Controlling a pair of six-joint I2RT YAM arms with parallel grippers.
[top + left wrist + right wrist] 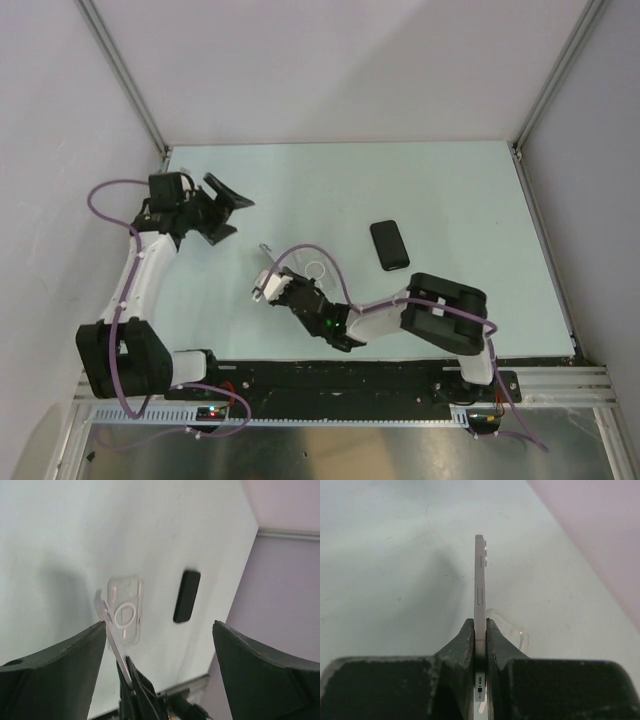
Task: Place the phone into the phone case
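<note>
My right gripper (272,286) is shut on a thin silver phone (480,575) and holds it on edge above the table. In the right wrist view the fingers (466,640) press both flat faces, with the charging port toward the camera. The clear phone case (316,270) with a round ring lies flat on the table just beside the held phone, and part of it shows behind the right finger (516,631). My left gripper (233,214) stands open and empty just left of the held phone. Its wrist view shows the case (125,612) and the phone's edge (106,622) between its open fingers.
A black oblong object (389,244), also in the left wrist view (187,596), lies flat on the table right of the case. Grey walls close the table at the back and sides. A black rail (330,378) runs along the near edge.
</note>
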